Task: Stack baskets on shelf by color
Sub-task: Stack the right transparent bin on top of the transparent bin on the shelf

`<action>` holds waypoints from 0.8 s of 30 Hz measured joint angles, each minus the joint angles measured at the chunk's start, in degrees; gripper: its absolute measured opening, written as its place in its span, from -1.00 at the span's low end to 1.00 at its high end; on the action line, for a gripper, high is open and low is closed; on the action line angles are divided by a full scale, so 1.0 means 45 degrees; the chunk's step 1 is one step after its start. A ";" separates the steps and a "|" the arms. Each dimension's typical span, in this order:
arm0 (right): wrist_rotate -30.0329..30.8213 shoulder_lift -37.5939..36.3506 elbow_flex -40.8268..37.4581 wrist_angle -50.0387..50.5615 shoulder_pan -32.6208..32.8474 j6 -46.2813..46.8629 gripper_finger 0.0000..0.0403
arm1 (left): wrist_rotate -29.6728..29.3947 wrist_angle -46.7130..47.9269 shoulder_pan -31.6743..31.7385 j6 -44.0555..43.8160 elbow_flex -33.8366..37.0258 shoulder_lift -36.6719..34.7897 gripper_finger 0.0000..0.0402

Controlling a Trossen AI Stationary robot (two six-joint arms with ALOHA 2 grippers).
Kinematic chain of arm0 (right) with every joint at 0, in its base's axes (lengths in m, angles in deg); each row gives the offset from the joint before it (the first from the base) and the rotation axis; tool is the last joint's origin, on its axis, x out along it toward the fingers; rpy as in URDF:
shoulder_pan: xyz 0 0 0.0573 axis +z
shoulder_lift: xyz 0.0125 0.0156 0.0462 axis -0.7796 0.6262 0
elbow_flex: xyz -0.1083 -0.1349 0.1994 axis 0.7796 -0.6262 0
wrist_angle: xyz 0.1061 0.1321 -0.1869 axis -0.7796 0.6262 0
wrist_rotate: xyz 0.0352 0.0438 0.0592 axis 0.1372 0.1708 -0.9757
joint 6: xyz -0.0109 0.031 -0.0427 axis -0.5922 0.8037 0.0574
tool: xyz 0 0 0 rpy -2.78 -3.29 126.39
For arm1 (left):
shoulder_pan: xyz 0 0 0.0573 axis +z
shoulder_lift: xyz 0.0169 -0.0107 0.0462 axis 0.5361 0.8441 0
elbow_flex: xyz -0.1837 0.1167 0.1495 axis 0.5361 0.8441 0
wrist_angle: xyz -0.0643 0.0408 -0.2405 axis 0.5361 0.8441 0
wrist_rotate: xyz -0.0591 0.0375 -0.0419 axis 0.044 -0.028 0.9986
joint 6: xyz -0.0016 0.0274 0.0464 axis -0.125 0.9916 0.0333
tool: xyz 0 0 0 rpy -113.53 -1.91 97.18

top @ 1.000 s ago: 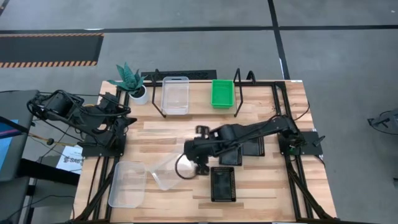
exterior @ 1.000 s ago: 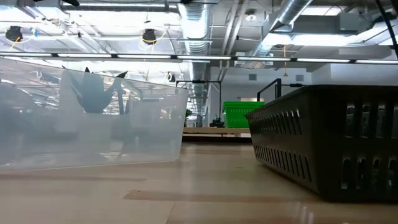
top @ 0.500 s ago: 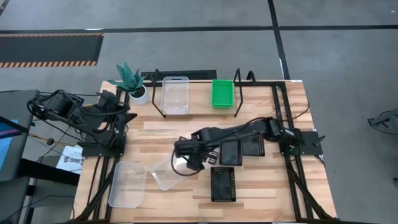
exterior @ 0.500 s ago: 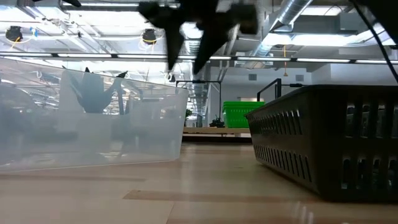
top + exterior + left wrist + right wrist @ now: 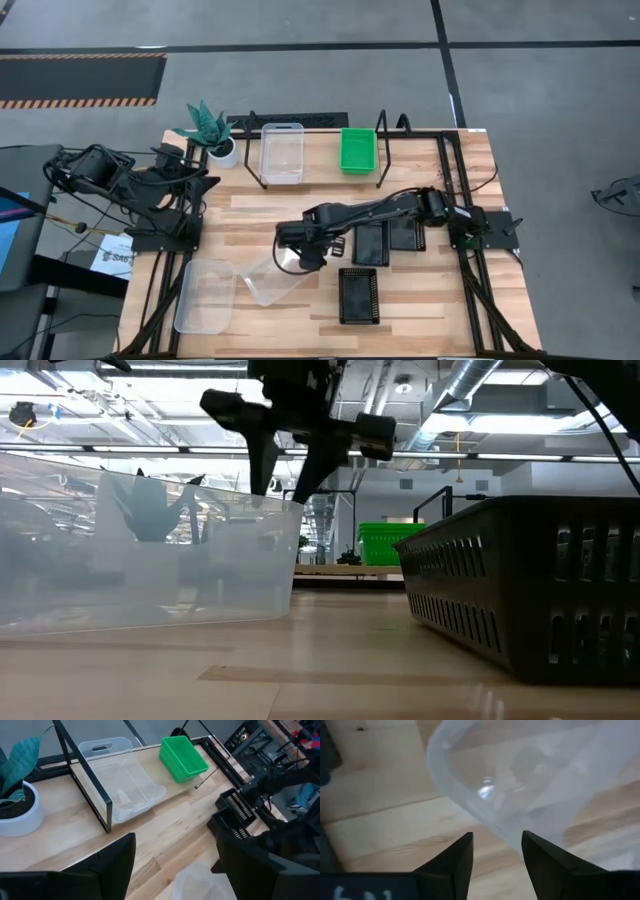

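Note:
A clear basket (image 5: 268,282) lies askew on the table near the middle; it also shows in the right wrist view (image 5: 530,775) and the low view (image 5: 150,550). My right gripper (image 5: 296,256) is open just above its far right corner, fingers pointing down (image 5: 283,488), one on each side of the rim (image 5: 495,827), touching nothing. A second clear basket (image 5: 205,295) lies at the near left. Three black baskets (image 5: 372,243) (image 5: 407,233) (image 5: 360,295) sit right of the middle. On the shelf (image 5: 320,172) stand a clear basket (image 5: 282,152) and a green basket (image 5: 357,148). My left gripper (image 5: 172,870) is open and waits at the left edge.
A potted teal plant (image 5: 210,128) stands at the far left, beside the shelf. Black frame rails (image 5: 465,290) run along the table's left and right edges. Bare wood (image 5: 270,215) lies between the shelf and the loose baskets.
My right gripper has gone toward the table's left edge and down, from beside the black baskets to just above the middle clear basket's rim. In the low view it has come in from above. It has stayed open. The baskets have not moved.

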 joint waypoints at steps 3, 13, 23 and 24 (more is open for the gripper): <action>-0.0445 -0.0015 -0.0359 -0.0539 0.0023 -0.0307 -0.08 | -0.0113 -0.0005 0.0000 -0.0028 0.0000 0.0005 0.32; -0.0152 0.0028 -0.2146 -0.1607 0.0043 -0.0057 -0.17 | -0.0220 0.0000 0.0000 -0.0042 0.0000 0.0005 0.32; 0.0154 0.0020 -0.2145 -0.1168 0.0156 0.4194 -0.94 | -0.0222 0.0000 0.0000 -0.0011 0.0000 0.0005 0.32; 0.0154 0.0016 -0.2145 -0.1147 0.0183 0.4588 -0.94 | -0.0220 0.0000 0.0000 -0.0005 0.0000 0.0001 0.32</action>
